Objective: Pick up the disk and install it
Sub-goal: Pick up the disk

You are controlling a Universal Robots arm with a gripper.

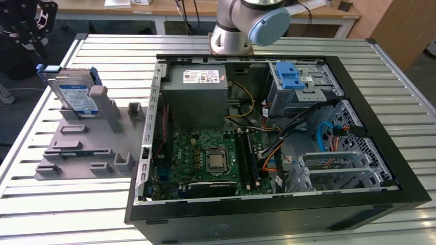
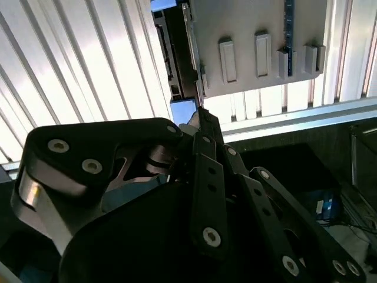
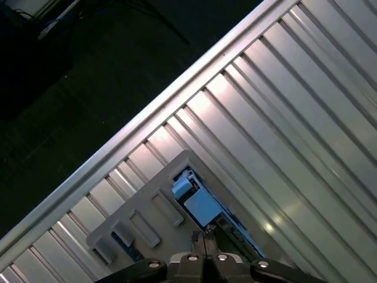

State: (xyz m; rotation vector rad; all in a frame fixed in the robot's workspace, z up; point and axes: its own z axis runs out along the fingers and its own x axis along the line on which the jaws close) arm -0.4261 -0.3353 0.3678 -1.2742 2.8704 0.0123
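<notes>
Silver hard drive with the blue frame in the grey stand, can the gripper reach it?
Probably yes: the silver blue-framed hard drive stands upright in the grey slotted stand, top edge bare, and the black gripper hangs above with nothing between, though shut.

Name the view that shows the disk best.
The exterior view: the disk stands upright in the grey stand, with its labelled face and blue frame in plain sight. Both wrist views look down from above onto the disk, catching its narrow top edge and blue frame.

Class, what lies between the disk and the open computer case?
In the exterior view, posts of the grey stand, then bare slatted table, separate disk and case.
</notes>
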